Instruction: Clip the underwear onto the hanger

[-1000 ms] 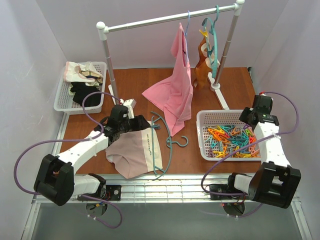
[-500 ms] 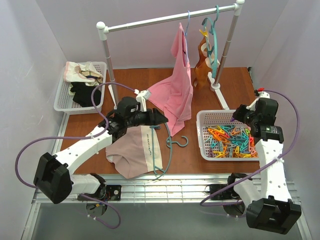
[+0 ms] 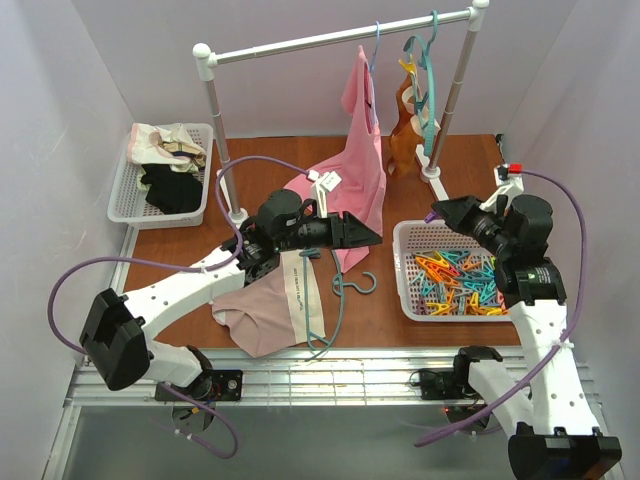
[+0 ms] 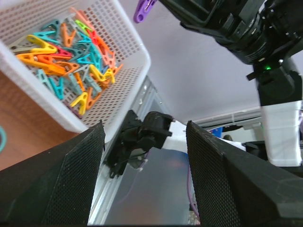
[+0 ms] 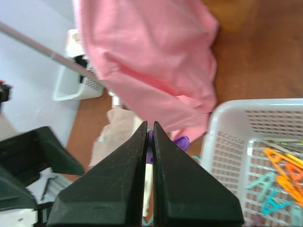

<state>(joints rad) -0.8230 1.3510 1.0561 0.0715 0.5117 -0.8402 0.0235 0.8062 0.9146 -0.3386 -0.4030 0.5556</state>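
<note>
The pale pink-beige underwear (image 3: 262,305) with its cream strip lies flat on the table near the front, and it also shows in the right wrist view (image 5: 113,135). The teal hanger (image 3: 337,300) lies along its right edge, hook toward the clip basket. My left gripper (image 3: 368,238) is open and empty, raised to the right of the underwear; the left wrist view shows its jaws (image 4: 144,132) spread wide, facing the basket. My right gripper (image 3: 441,212) is shut on a purple clip (image 5: 181,141) above the basket's far left corner. The clip also shows in the left wrist view (image 4: 143,8).
A white basket (image 3: 405,268) of coloured clips stands at the right. A bright pink top (image 3: 350,190) hangs from the rail and drapes onto the table between the arms. A tan-brown garment (image 3: 403,130) hangs beside it. A white basket (image 3: 125,190) of clothes stands back left.
My left gripper has risen off the underwear and swung right toward the clip basket. My right arm has lifted and reached left over the basket.
</note>
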